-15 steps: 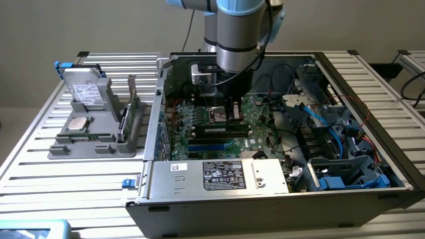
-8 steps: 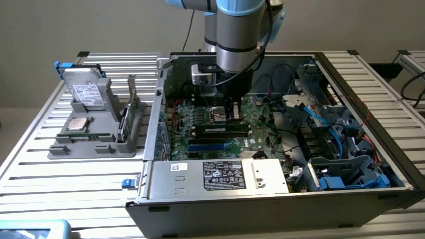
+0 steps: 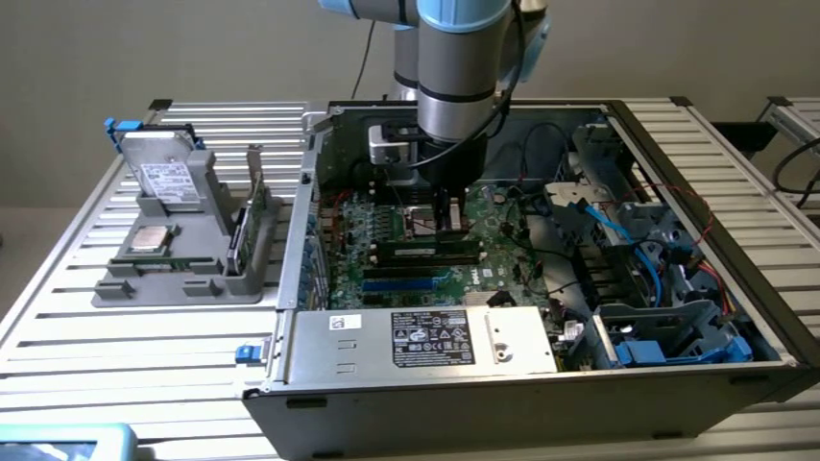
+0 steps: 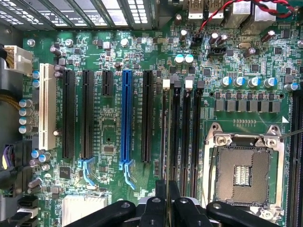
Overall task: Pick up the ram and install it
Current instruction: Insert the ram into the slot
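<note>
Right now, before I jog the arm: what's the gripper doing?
Gripper: fingers closed on the ram, which is edge-on at the memory slots.

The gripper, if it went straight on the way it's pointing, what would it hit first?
Most likely the black memory slots on the motherboard directly beneath it. The gripper is shut on the ram, lined up along them; whether the ram already touches a slot is unclear.
</note>
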`<state>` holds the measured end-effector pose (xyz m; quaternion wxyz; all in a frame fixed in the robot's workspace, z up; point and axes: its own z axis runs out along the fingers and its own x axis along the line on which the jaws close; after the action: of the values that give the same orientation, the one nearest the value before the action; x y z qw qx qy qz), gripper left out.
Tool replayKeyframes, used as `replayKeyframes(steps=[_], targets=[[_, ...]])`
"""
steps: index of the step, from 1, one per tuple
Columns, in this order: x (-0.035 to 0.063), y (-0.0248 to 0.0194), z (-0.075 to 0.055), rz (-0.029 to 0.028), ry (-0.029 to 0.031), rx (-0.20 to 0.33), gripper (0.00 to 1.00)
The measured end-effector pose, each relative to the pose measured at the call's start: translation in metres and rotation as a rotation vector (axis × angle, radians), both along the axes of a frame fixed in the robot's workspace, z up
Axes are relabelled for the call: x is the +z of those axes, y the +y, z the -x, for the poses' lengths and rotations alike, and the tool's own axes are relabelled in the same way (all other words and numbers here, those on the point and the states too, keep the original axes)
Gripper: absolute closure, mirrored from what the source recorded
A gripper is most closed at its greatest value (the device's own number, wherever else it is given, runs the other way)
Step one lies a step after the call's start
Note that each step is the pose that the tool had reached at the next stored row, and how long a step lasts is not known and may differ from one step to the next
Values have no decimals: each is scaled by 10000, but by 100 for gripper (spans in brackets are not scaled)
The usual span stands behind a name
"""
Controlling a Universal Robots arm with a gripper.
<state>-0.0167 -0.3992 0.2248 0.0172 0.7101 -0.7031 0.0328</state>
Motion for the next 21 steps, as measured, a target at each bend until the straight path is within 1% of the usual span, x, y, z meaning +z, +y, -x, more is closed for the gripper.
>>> replayKeyframes(steps=[9,11,12,13,14,15,17,21], targets=[[-9,0,3,-7,-1,-1,86],[-10,1,3,-9,-1,-1,84],[-10,0,3,-9,-1,-1,78],[-10,1,3,-11,-2,-2,78],[-10,1,3,-12,-5,-2,72],[-9,2,3,-12,-6,-2,72],[8,2,-6,-12,-7,-4,72],[92,1,-65,-10,-6,-2,72]])
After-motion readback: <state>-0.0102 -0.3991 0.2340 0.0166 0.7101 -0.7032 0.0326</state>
